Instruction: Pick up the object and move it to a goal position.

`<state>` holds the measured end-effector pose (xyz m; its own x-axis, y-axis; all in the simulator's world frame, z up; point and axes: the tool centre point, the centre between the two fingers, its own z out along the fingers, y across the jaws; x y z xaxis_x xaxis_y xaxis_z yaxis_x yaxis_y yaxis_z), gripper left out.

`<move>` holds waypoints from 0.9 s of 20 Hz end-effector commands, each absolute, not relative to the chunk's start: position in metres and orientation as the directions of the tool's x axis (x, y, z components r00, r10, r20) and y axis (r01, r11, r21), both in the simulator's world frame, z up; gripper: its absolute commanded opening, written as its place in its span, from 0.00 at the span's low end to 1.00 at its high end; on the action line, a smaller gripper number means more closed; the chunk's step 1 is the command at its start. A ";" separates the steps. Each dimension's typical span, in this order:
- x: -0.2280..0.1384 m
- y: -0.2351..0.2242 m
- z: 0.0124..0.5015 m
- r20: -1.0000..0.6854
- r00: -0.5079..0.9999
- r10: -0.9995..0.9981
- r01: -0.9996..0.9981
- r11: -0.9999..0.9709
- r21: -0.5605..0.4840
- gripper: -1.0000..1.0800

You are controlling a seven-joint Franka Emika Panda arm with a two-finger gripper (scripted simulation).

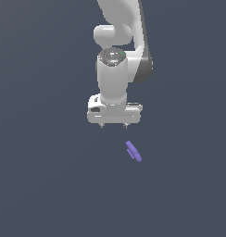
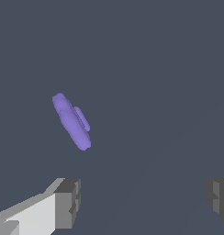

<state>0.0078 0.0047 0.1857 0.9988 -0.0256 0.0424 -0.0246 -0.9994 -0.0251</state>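
1. While the pincer is hanging above the dark grey table, its two fingers are standing wide apart and are gripping nothing; the wrist view is showing one grey pad at each side with bare surface between them.
2. The purple object is lying on the table, apart from the pincer, below it and toward the exterior view's right; it is not sitting between the fingers.
3. Its long axis is running diagonally, down toward the exterior view's right, with the shorter lobe lying alongside the bar.
4. By my judgement, the arm is needing to shift over the object, turn to straddle its narrow width, then descend; no goal marker is showing.
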 end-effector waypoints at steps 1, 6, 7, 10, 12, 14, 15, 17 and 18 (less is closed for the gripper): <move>0.008 0.005 0.186 0.042 0.999 -0.026 -0.025 -0.999 -0.025 0.96; 0.005 -0.006 0.180 0.034 0.999 -0.025 -0.025 -1.000 -0.019 0.96; 0.004 -0.010 0.177 0.031 0.999 -0.026 -0.025 -1.000 -0.017 0.96; 0.002 -0.017 0.173 0.025 0.999 -0.026 -0.026 -1.000 -0.013 0.96; 0.002 -0.018 0.173 0.024 0.999 -0.027 -0.026 -1.000 -0.012 0.96; 0.002 -0.017 0.174 0.025 0.999 -0.025 -0.025 -1.000 -0.013 0.96; 0.002 -0.016 0.173 0.025 0.999 -0.022 -0.022 -1.000 -0.013 0.96; 0.004 -0.014 0.171 0.024 1.000 -0.010 -0.010 -1.000 -0.011 0.96; 0.005 -0.012 0.170 0.024 1.000 -0.001 -0.001 -1.000 -0.010 0.96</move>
